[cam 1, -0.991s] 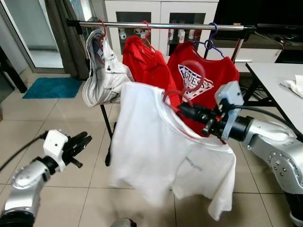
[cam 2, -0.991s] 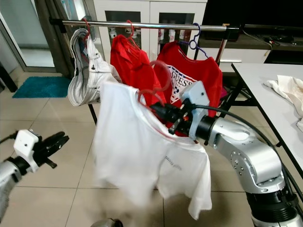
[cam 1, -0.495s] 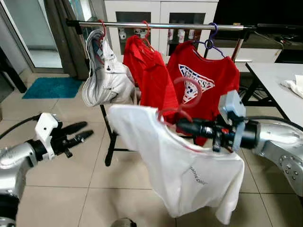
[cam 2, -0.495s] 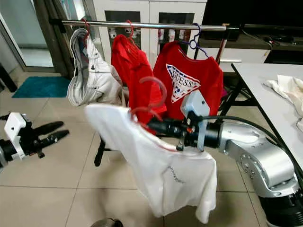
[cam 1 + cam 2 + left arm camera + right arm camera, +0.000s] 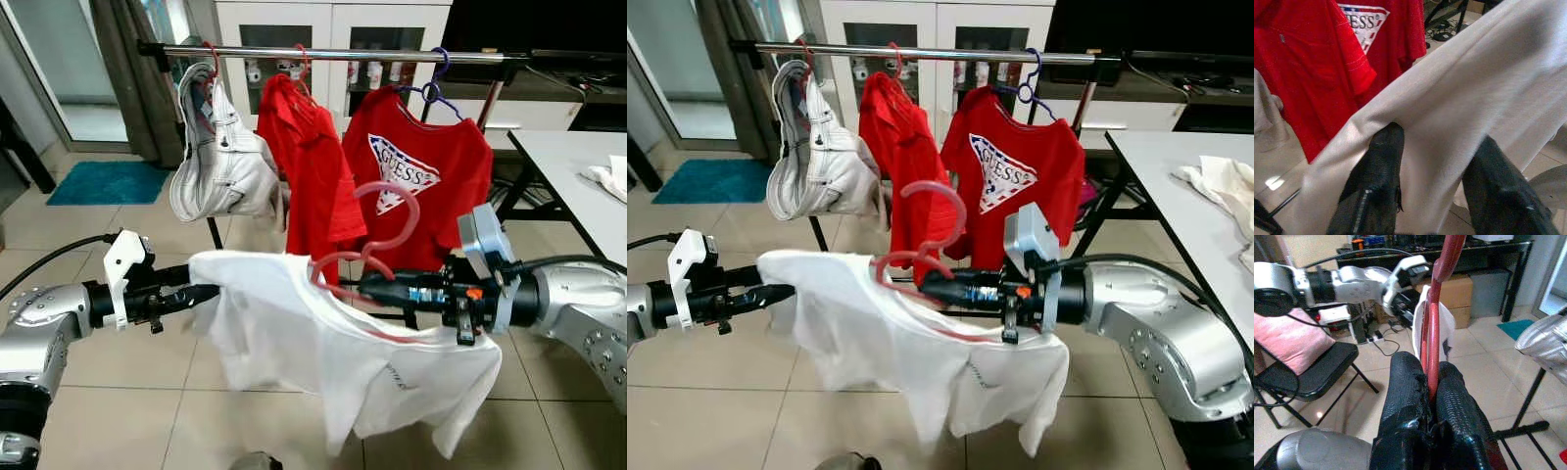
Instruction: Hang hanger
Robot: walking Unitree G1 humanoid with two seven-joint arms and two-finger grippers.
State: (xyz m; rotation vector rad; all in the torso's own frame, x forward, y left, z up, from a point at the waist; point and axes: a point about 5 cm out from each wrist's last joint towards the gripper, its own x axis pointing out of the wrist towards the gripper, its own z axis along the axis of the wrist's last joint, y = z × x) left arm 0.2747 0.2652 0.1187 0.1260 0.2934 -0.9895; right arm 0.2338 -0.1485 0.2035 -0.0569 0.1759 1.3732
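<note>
The hanger (image 5: 377, 257), red with a white shirt (image 5: 343, 343) draped on it, sits low in front of the rail (image 5: 323, 53), well below it. To hang it well, the hook, which points up, should probably be lifted above the rail, carried to the bare stretch between the red shirt (image 5: 313, 166) and the printed red shirt (image 5: 416, 181), then lowered until it catches. Keeping the hanger level should stop the white shirt sliding off.

The right end effector (image 5: 936, 286) reaches leftward across the body, forearm nearly level, its fingers (image 5: 1405, 396) clamped on the hanger's red bar. The left end effector (image 5: 201, 292) stretches toward it from the other side, arm level, its fingers (image 5: 1378, 161) spread apart against the shirt's sleeve, propping the cloth rather than pinching it.
</note>
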